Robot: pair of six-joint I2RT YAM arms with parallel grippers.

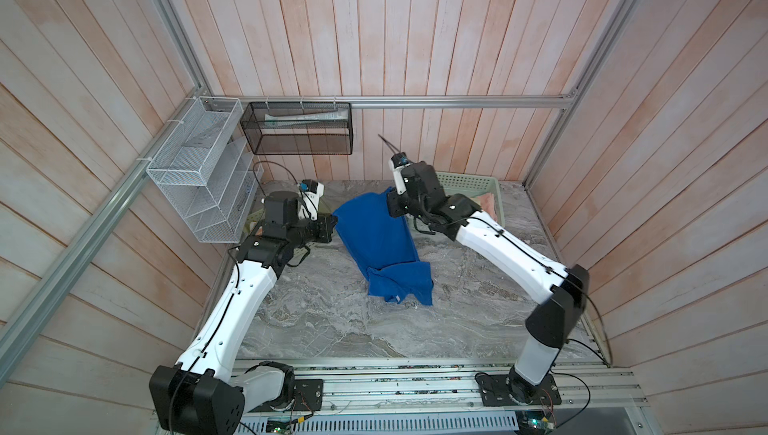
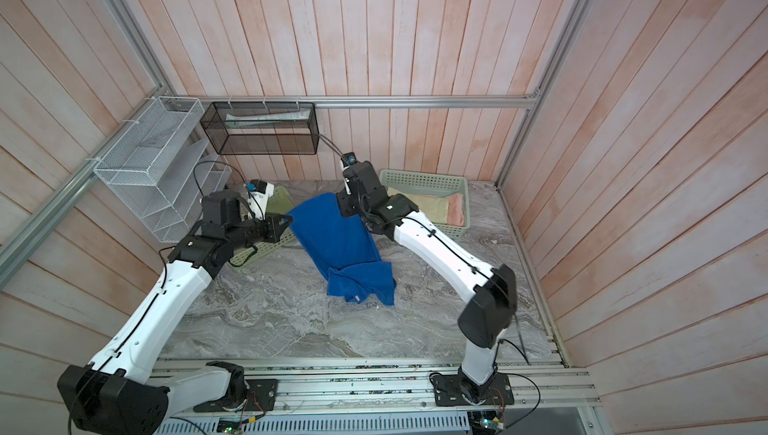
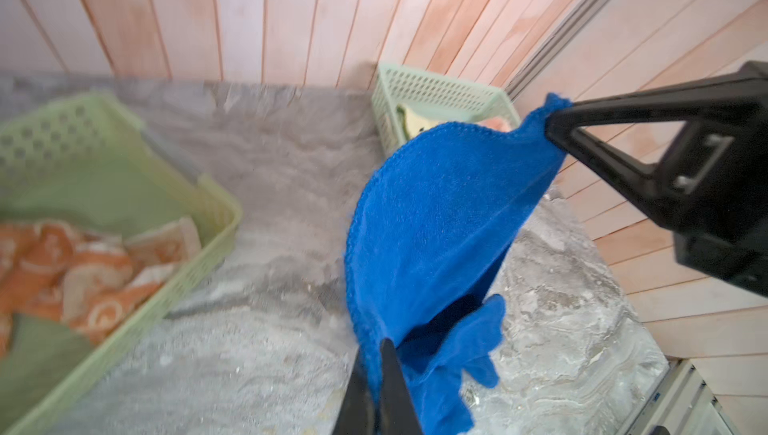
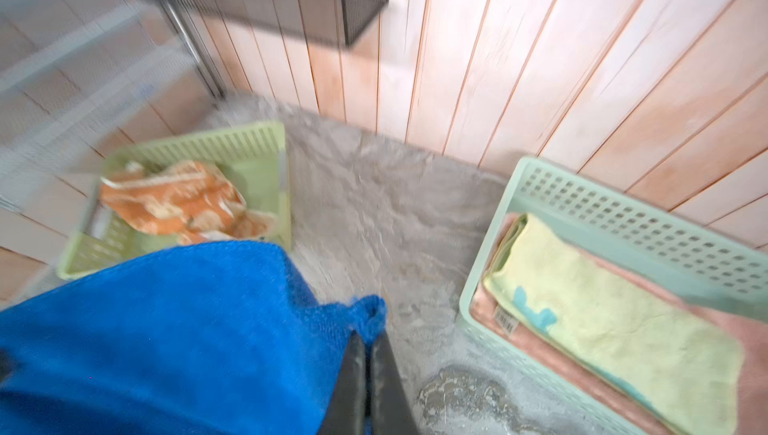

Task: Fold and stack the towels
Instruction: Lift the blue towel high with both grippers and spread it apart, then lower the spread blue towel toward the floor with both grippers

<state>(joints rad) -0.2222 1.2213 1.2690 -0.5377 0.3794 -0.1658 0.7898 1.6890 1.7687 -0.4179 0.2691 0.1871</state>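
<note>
The blue towel [image 1: 376, 237] hangs mid-frame in both top views, its lower end bunched on the table [image 1: 316, 320]. Left gripper [image 1: 333, 224] and right gripper [image 4: 369, 335] each clamp an upper corner (jaws together). Best to draw the corners apart evenly, then drag it flat.

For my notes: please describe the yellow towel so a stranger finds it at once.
On the marble table, find the mint basket in the far right corner. The yellow towel lies folded inside, on top of a pink towel; only it carries teal marks.
</note>
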